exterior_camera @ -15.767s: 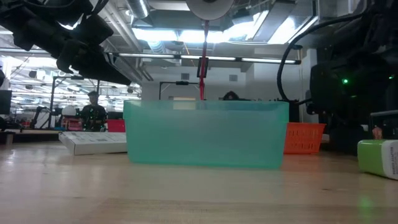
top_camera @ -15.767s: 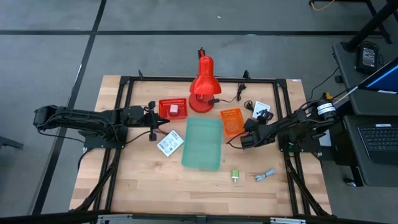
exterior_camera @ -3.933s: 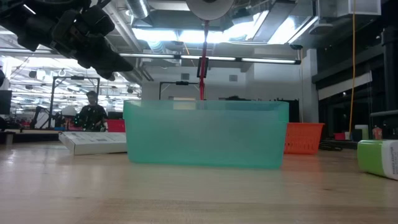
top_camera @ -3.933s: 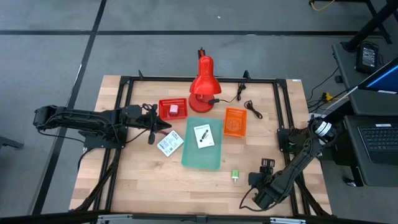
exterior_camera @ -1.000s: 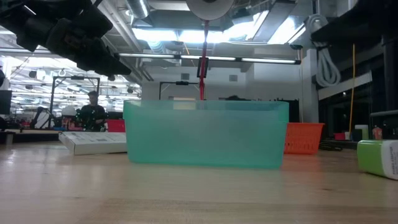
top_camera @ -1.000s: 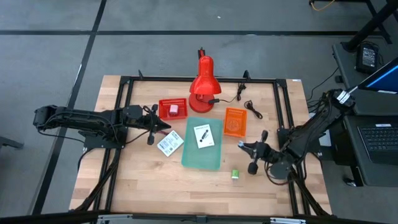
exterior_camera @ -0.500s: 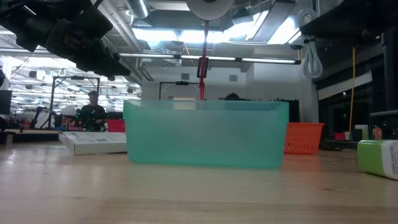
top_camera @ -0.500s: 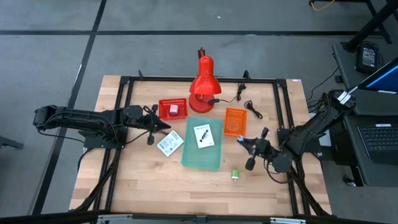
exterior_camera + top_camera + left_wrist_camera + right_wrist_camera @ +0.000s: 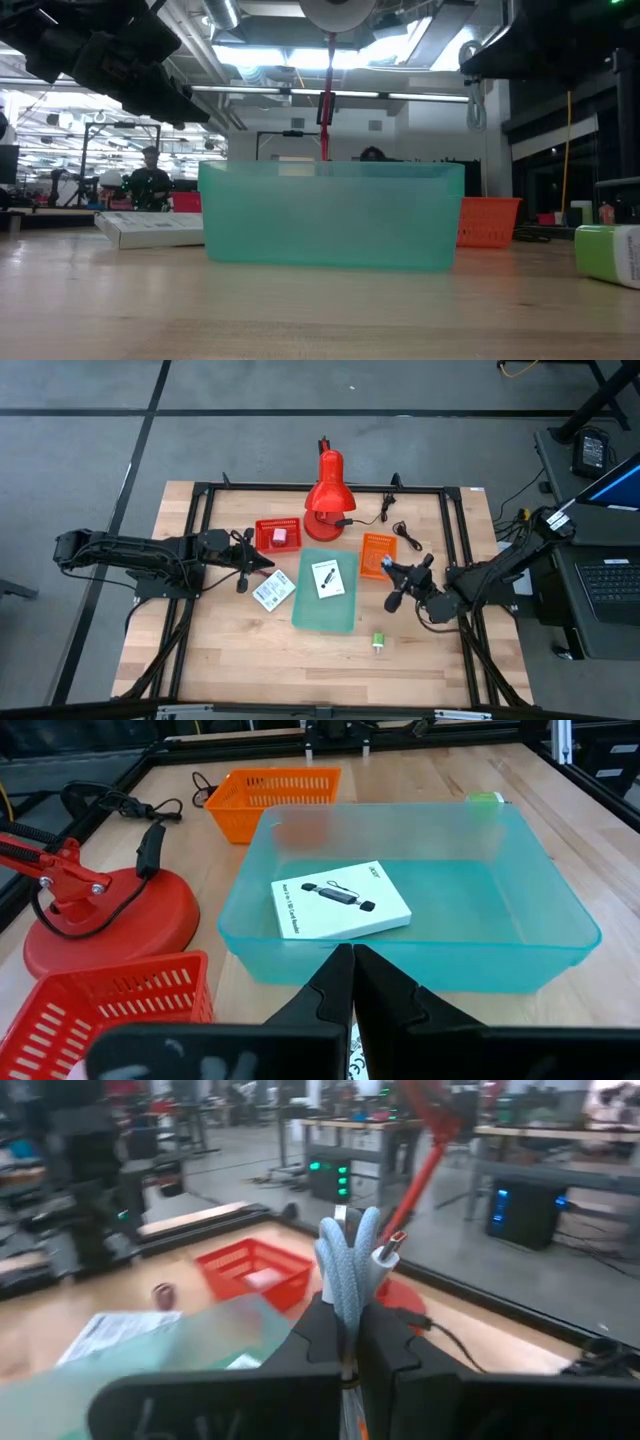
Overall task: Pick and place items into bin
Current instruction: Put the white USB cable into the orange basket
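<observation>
I count one teal bin (image 9: 326, 589) mid-table with one white card (image 9: 325, 577) inside, and a second card (image 9: 272, 592) lying just left of it. One green block (image 9: 379, 643) sits near the front. My right gripper (image 9: 393, 598), beside one orange basket (image 9: 375, 555), is clamped on a blue-white cable (image 9: 349, 1273). My left gripper (image 9: 246, 569) waits, fingers together, by one red basket (image 9: 278, 533).

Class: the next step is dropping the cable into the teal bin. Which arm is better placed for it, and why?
The right. Its gripper is shut on the cable and sits just right of the bin. The left gripper is shut and empty, on the bin's other side.
</observation>
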Available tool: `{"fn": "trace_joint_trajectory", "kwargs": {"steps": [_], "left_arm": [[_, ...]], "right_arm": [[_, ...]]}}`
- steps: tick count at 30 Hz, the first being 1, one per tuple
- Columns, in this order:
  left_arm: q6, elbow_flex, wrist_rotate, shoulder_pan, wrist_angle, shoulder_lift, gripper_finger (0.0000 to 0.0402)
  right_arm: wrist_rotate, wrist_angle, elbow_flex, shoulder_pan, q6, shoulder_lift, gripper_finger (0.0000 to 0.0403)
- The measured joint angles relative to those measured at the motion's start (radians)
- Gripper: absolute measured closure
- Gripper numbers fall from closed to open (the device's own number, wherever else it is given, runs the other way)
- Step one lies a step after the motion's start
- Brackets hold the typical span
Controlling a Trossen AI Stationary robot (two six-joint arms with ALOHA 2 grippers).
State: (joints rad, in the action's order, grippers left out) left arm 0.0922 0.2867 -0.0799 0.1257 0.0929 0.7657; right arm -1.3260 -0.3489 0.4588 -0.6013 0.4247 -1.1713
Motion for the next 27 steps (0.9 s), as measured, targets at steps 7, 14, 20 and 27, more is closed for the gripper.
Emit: {"fn": "trace_joint_trajectory", "kwargs": {"steps": [7, 14, 20, 27], "left_arm": [[0.0, 0.0, 0.0, 0.0, 0.0, 0.0, 0.0395], [0.0, 0.0, 0.0, 0.0, -0.019, 0.0, 0.0398], [0.0, 0.0, 0.0, 0.0, -0.048, 0.0, 0.0398], [0.0, 0.0, 0.0, 0.0, -0.075, 0.0, 0.0396]], "right_arm": [[-0.027, 0.0, 0.0, 0.102, 0.045, 0.0, 0.0403], [0.06, -0.024, 0.0, 0.181, 0.044, 0.0, 0.0403], [0.138, 0.012, 0.055, 0.257, 0.041, 0.003, 0.0403], [0.321, 0.591, 0.26, 0.374, 0.356, 0.002, 0.0403]]}}
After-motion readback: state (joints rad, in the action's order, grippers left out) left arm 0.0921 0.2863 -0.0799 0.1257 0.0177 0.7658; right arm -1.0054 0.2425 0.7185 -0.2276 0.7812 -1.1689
